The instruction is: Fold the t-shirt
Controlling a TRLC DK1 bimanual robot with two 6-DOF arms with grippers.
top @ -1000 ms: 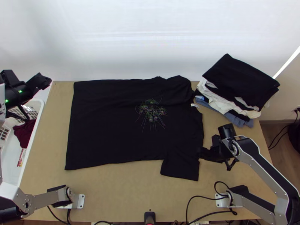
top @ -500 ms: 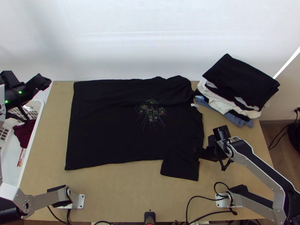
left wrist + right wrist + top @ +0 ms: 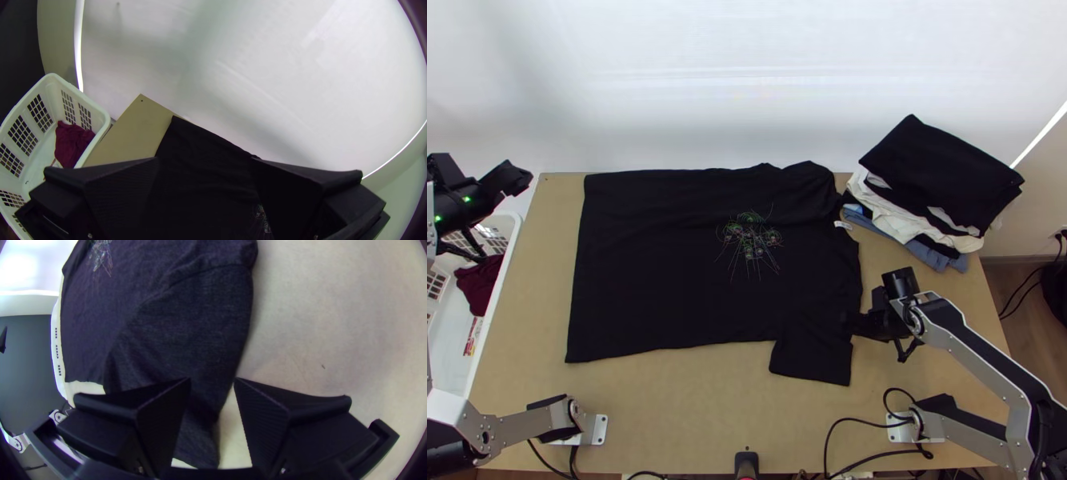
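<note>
Care suits the right gripper [image 3: 212, 380], jaws parted over the four-o'clock edge of the t-shirt [image 3: 651, 264] spread on the table [image 3: 683, 408]: a shallow pinch near the sleeve [image 3: 811, 360] should lift evenly, while the left gripper [image 3: 205, 159], released at ten o'clock, best waits clear.

Both wrist views' edges cut off part of the t-shirt [image 3: 651, 264].

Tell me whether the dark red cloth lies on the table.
No, the dark red cloth lies inside the white basket.
</note>
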